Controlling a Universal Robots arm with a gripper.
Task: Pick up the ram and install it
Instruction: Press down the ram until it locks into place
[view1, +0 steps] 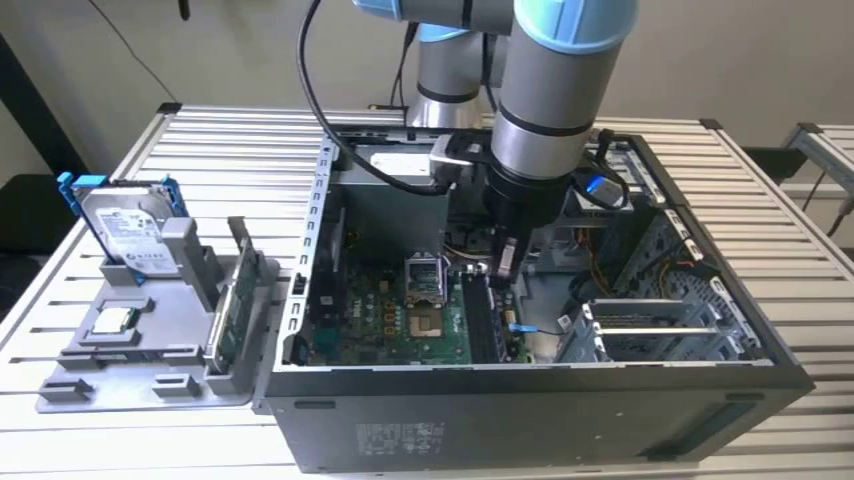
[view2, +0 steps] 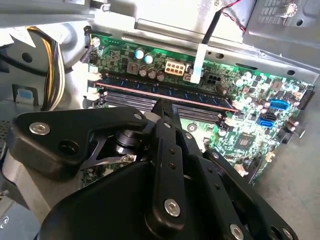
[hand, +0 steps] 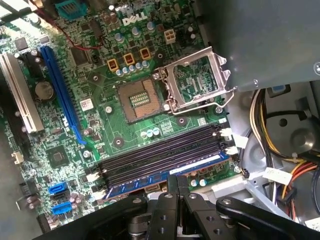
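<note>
Inside the open grey metal computer case (view1: 534, 385), black gripper (hand: 176, 182) closed, fingertips pressing the long dark ram (hand: 165, 172) seated in the outermost slot of the green motherboard (hand: 100, 100), beside empty black slots.

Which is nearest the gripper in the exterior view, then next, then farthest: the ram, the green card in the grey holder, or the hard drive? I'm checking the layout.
1. The ram, right by the gripper, inside the case.
2. The green card, upright in the grey holder, on the exterior view's left.
3. The hard drive, farther left.
</note>
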